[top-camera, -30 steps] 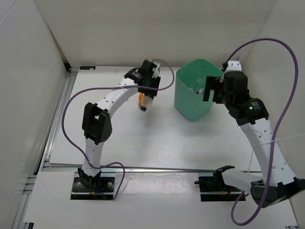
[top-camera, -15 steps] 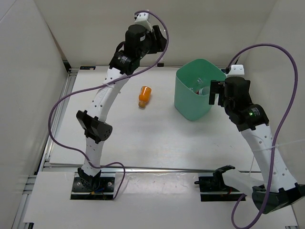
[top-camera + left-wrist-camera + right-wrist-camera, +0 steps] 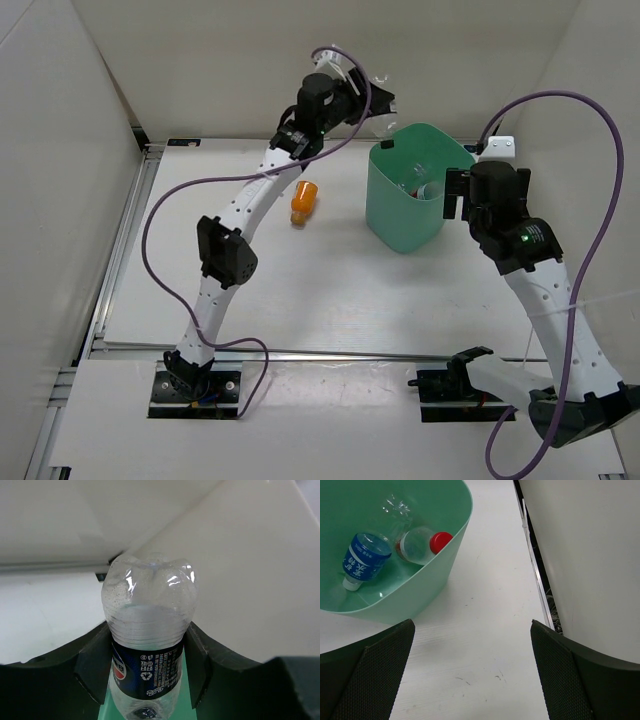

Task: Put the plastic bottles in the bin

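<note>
My left gripper (image 3: 378,103) is shut on a clear bottle (image 3: 147,610) with a dark blue label and a black cap, and holds it in the air above the far left rim of the mint-green bin (image 3: 400,225). The bin's green shows under the bottle in the left wrist view (image 3: 186,700). The orange bottle (image 3: 303,201) lies on the table left of the bin. Inside the bin (image 3: 420,597) lie a blue-labelled bottle (image 3: 365,562) and a red-capped bottle (image 3: 422,545). My right gripper (image 3: 470,680) is open and empty beside the bin's right side.
White walls enclose the table at the back and both sides. A metal rail (image 3: 535,575) and a gap with cables run along the table's right edge, close to my right gripper. Purple cables loop off both arms.
My left arm has risen from the table by the orange bottle and swung right to the bin with the clear bottle. My right gripper has drawn back slightly from the bin's rim.
</note>
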`<move>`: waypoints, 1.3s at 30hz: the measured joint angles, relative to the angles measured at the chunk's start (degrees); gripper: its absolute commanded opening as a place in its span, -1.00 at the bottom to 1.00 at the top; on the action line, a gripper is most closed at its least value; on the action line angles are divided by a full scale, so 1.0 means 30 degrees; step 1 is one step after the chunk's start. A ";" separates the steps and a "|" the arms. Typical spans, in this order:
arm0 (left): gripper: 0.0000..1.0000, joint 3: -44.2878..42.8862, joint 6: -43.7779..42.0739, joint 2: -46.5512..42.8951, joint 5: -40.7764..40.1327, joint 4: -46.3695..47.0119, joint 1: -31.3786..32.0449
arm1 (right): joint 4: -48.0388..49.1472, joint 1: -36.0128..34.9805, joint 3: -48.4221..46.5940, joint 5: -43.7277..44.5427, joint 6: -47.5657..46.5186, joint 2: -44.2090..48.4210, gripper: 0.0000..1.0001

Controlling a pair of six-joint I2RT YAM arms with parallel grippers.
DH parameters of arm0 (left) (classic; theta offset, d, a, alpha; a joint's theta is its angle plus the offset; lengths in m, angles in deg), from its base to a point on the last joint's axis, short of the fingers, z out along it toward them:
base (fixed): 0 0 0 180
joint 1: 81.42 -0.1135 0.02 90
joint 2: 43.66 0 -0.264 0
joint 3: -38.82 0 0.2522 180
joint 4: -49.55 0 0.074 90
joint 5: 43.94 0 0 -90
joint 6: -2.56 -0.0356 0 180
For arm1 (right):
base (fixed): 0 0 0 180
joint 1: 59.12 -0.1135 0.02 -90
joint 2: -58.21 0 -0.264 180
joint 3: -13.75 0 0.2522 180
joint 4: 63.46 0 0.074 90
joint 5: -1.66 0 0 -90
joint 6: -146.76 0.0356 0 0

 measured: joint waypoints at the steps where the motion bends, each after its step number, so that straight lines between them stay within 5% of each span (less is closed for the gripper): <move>1: -0.67 0.0000 0.0262 0.0248 0.0189 0.0124 0.0131 | 0.0000 0.0000 0.0000 0.0044 0.0007 -0.0036 1.00; 7: -0.43 0.0182 0.2127 0.0794 0.1253 0.1064 0.0714 | 0.0000 0.0000 -0.0036 0.0058 0.0109 -0.0488 1.00; 11: 0.09 0.0262 0.2965 0.0794 0.2266 0.1982 0.0998 | -0.0015 0.0000 -0.0036 0.0051 0.0270 -0.0619 1.00; 13: 0.66 0.0452 0.3147 0.0794 0.2900 0.2280 0.1173 | -0.0022 0.0000 -0.0044 0.0036 0.0364 -0.0641 1.00; 15: 1.00 0.0729 0.3140 0.0794 0.3716 0.2419 0.1384 | -0.0029 0.0000 -0.0044 -0.0015 0.0452 -0.0670 1.00; 24: 1.00 0.3279 0.1392 -0.0138 0.4991 0.2565 0.1377 | -0.0029 0.0000 -0.0044 -0.0321 0.0787 -0.0743 1.00; 30: 1.00 0.8233 -0.1290 -0.4568 0.2492 0.0685 -0.1880 | -0.0036 0.0000 -0.0036 -0.0189 0.0707 -0.0714 1.00; 35: 1.00 0.5136 -0.3585 -0.4794 0.0583 -0.3395 -0.5741 | -0.0036 0.0000 -0.0036 -0.0109 0.0707 -0.0714 1.00; 39: 1.00 0.4080 -0.7191 -0.3942 -0.0823 -0.5661 -0.6331 | -0.0036 0.0000 -0.0029 -0.0182 0.0721 -0.0707 1.00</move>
